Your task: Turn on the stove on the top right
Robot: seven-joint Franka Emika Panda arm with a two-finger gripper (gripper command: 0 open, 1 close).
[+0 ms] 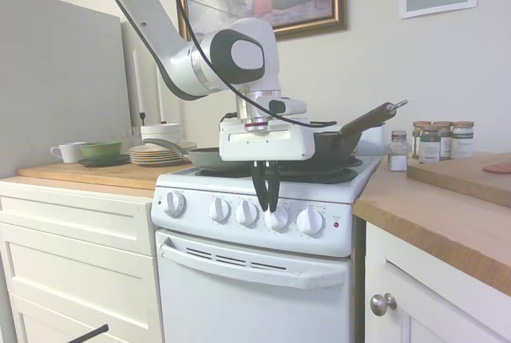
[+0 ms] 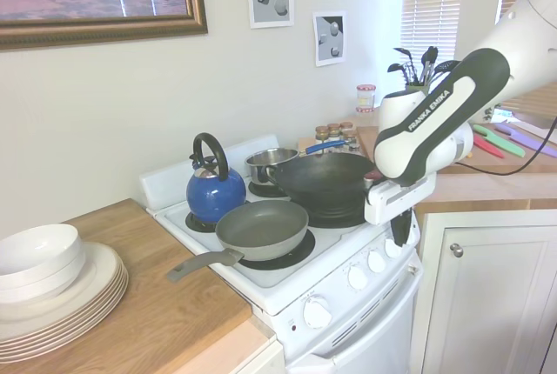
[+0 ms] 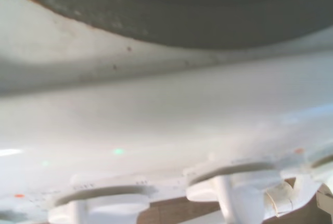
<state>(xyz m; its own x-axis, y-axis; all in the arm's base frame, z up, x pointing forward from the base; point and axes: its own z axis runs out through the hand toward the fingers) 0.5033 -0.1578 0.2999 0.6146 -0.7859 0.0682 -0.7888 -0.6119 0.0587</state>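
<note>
Here: one gripper (image 1: 267, 199) – five stove (image 1: 255, 279) knobs.

The wrist view is out of focus; knob markings on the stove (image 3: 156, 130) are unreadable. In the second exterior view, the gripper (image 2: 401, 233) hides one knob; finger contact is indeterminate.

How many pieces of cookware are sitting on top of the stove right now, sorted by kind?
On the stove:
Kettle: 1, the blue kettle
Frying pan: 1, the grey frying pan
Wok: 1, the black wok
Saucepan: 1, the small steel saucepan
Total: 4
</note>
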